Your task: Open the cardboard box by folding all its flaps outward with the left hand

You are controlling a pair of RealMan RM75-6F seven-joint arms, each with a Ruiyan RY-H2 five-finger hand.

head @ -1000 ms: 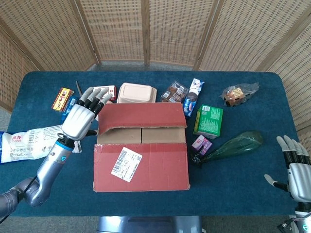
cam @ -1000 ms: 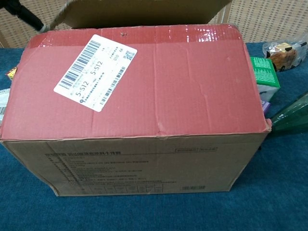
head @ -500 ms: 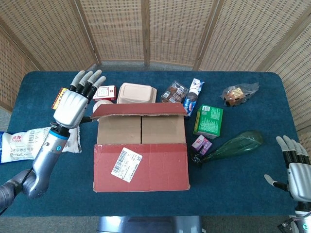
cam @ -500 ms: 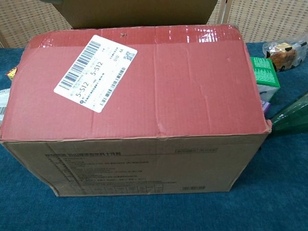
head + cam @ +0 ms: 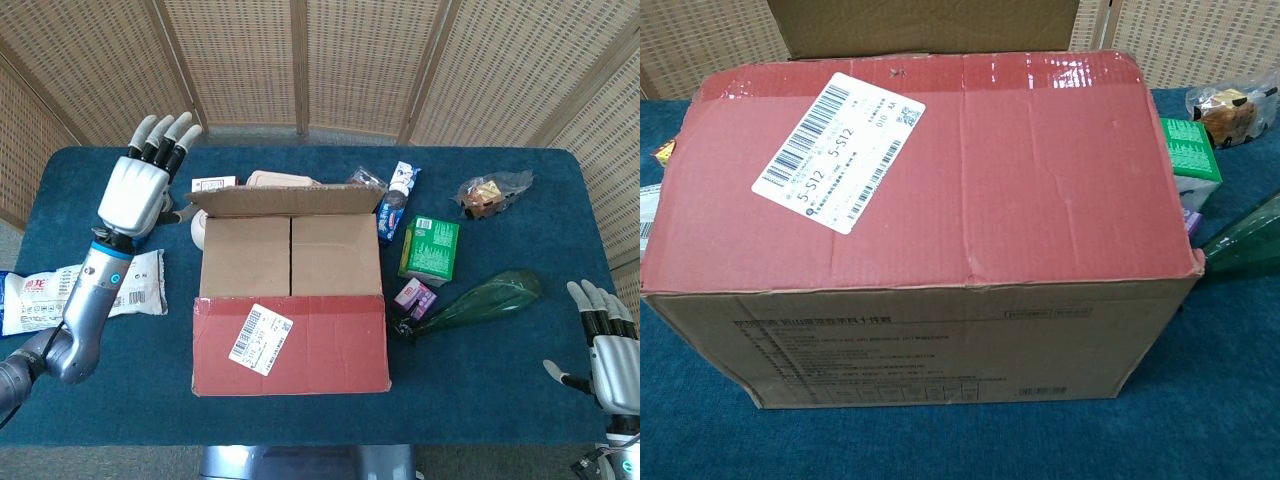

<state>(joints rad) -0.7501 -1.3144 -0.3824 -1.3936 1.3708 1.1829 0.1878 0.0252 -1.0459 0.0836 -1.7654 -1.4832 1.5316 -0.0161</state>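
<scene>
Since a second ago the left hand (image 5: 135, 190) has lifted up and away to the far left, and the far flap (image 5: 285, 199) it was under now stands nearly upright instead of lying over the opening. The cardboard box (image 5: 290, 300) sits mid-counter (image 5: 480, 400), long axis left to right, its near flap (image 5: 930, 170) folded inward. That hand, fingers spread and holding nothing, is just left of the raised flap; the right hand (image 5: 610, 350), also spread, idles far off.
</scene>
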